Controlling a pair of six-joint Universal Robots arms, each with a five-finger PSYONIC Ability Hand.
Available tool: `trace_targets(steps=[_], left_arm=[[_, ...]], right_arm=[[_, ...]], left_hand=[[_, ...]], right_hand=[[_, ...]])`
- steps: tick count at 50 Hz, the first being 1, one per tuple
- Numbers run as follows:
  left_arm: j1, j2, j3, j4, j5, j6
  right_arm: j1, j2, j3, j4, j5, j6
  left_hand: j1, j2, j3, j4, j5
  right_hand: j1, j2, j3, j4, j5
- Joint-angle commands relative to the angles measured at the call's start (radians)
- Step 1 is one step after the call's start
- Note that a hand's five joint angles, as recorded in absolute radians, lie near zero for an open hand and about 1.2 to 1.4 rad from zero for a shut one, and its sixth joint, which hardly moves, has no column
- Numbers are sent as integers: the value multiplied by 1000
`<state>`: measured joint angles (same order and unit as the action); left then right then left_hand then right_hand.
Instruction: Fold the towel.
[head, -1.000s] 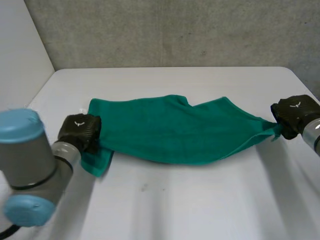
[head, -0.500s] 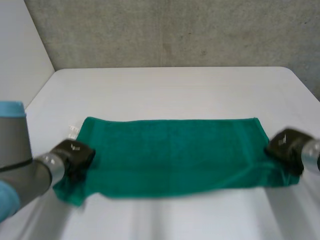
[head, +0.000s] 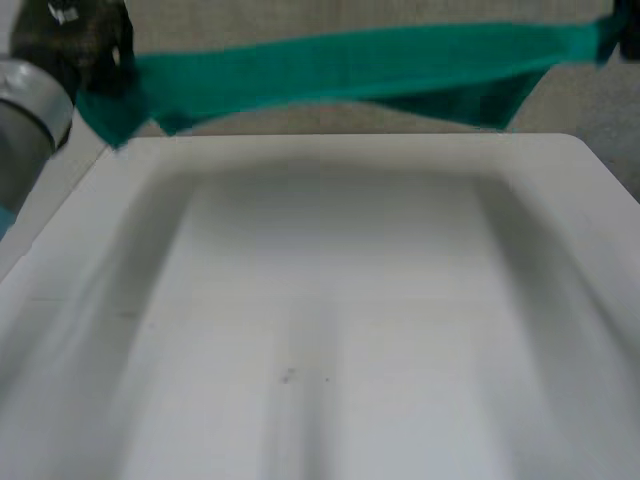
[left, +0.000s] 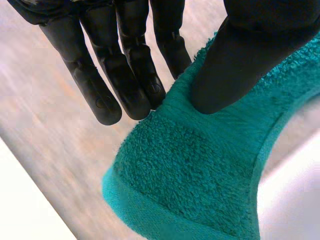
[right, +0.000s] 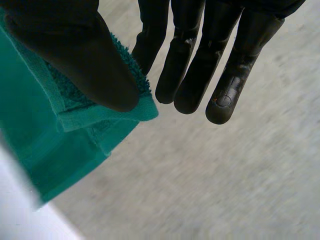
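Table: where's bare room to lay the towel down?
The whole white table is bare, from near edge to far edge. The only crowding is up in the air, where the towel hangs stretched between the left hand and right hand.

The green terry towel (head: 340, 62) hangs stretched taut, high above the table.

Head camera, set back and centred, looks down across the white table (head: 320, 330), with the towel (head: 340, 65) stretched along the frame's upper edge. Each wrist camera sits close, sighting along its own palm: left hand (left: 125, 80), right hand (right: 190, 70). All three views share the towel.
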<state>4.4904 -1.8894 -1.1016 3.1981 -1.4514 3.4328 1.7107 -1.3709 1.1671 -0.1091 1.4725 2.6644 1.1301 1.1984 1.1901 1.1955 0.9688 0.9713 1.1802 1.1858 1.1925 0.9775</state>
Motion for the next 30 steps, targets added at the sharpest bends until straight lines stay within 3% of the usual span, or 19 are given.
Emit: trace_targets(steps=[1, 7, 14, 15, 19, 22, 28, 30], left_arm=[[59, -2, -234, -109, 104, 14], [75, -55, -351, -96, 109, 17], [70, -192, -414, -60, 108, 22], [70, -198, -416, -50, 106, 22], [69, -171, -417, -50, 103, 26], [58, -117, -428, -52, 97, 25], [55, -33, -489, -58, 92, 25], [40, 65, -604, -50, 91, 25]], right_arm=[[-2, 3, 202, 40, -17, -12], [-2, 67, 364, 35, -67, -15], [-3, 184, 413, 42, -73, -15], [-3, 184, 416, 39, -73, -15], [-5, 184, 416, 35, -72, -15], [-8, 184, 416, 31, -61, -14], [-31, 182, 439, 29, -58, -14], [-34, 181, 448, 28, -58, -14]], left_hand=[[266, 198, 206, 201, 253], [266, 198, 206, 201, 253], [266, 198, 206, 201, 253], [-169, -238, -229, -235, -183], [-689, -758, -749, -755, -703], [-863, -931, -923, -928, -876], [-884, -953, -944, -950, -897], [-878, -947, -938, -944, -892]], right_hand=[[425, 216, 210, 204, 244], [425, 216, 210, 204, 244], [425, 216, 210, 204, 244], [425, 216, 210, 204, 244], [425, 216, 210, 204, 244], [425, 216, 210, 204, 244], [425, 216, 210, 204, 244], [425, 216, 210, 204, 244]])
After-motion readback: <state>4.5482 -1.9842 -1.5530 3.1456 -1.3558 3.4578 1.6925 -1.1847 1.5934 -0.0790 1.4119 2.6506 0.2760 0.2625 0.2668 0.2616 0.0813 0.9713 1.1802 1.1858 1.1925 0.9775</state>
